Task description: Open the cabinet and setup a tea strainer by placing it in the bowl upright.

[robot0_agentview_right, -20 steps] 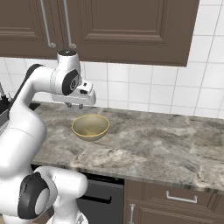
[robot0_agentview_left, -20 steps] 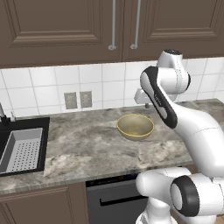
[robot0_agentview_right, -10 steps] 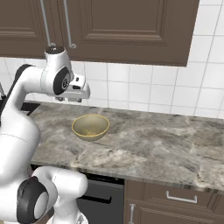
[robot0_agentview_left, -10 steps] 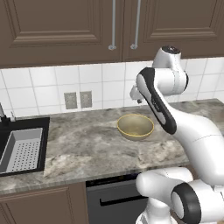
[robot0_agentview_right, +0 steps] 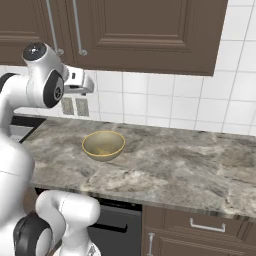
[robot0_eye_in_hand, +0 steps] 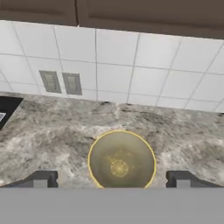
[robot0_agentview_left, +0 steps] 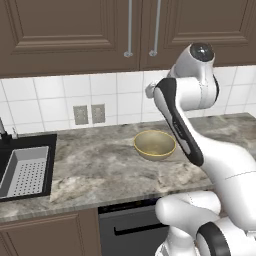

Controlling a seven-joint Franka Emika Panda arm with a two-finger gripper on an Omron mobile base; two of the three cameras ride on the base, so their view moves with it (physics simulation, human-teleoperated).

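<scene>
Tea strainer: not clearly made out; a pale round mark [robot0_eye_in_hand: 119,168] sits at the centre of the bowl [robot0_eye_in_hand: 121,160], and it is part of the bowl. The bowl stands upright on the counter [robot0_eye_in_hand: 52,131], below and ahead of the fingertips [robot0_eye_in_hand: 41,178], framed evenly between the two.

Change: within the last second the gripper [robot0_eye_in_hand: 111,180] has spread from partly closed to wide open, and the hand has lifted from well above the bowl's rim to a higher station. Nothing lies between the fingers now. Judged from this, the empty gripper has probably just opened on its way up to the cabinet. The placing step is still to be done.

Cabinet [robot0_agentview_left: 65,30]: both doors shut, above and beyond the fingers, with the bar handles [robot0_agentview_left: 129,27] untouched by them.

Pose: the arm is folded high with its elbow near the cabinet's lower edge. The hand is held out toward the tiled wall and angled down, so the fingers point at the bowl from well above it.
</scene>
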